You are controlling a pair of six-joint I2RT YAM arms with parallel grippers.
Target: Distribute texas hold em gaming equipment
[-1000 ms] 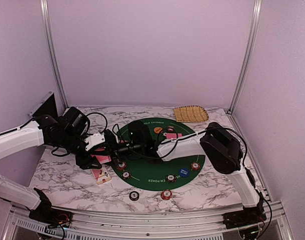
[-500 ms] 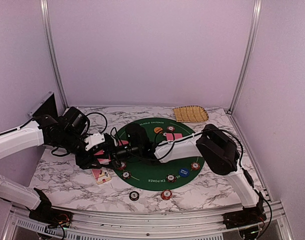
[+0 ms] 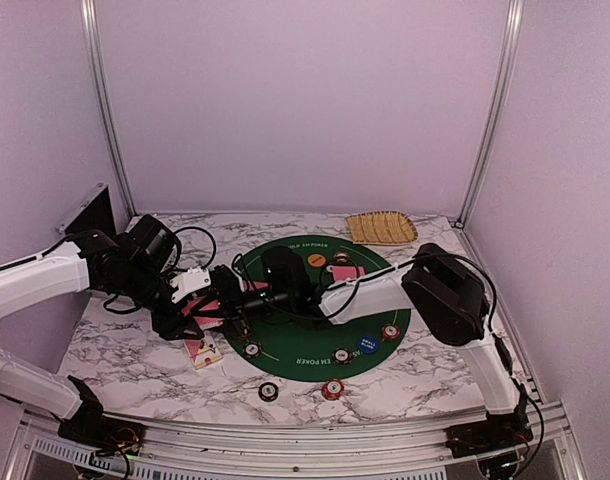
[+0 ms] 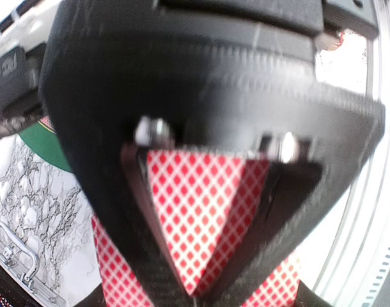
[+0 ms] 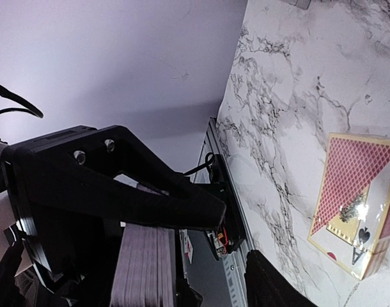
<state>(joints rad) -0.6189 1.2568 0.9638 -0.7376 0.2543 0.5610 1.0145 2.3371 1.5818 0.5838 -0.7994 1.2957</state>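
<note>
My left gripper (image 3: 195,321) is shut on a deck of red-backed playing cards (image 4: 201,211), held above the left edge of the green mat (image 3: 285,340). My right gripper (image 3: 253,298) reaches in from the right and meets the deck. Its jaws stand apart, with the deck's edge (image 5: 140,268) between them and one finger (image 5: 272,284) low at the right. A card box (image 3: 202,350) lies on the marble below the left gripper. Poker chips (image 3: 252,349) (image 3: 332,389) (image 3: 390,332), a blue button (image 3: 366,343), an orange button (image 3: 316,260) and some cards (image 3: 347,271) lie on and around the mat.
A tan woven tray (image 3: 382,227) sits at the back right of the marble table (image 3: 135,350). Metal frame posts and purple walls close in the sides. The card box (image 5: 358,204) shows red-backed in the right wrist view.
My right gripper has pushed in toward the deck, drawn slightly back, and its jaws have narrowed. The left gripper still holds the deck in nearly the same place.
</note>
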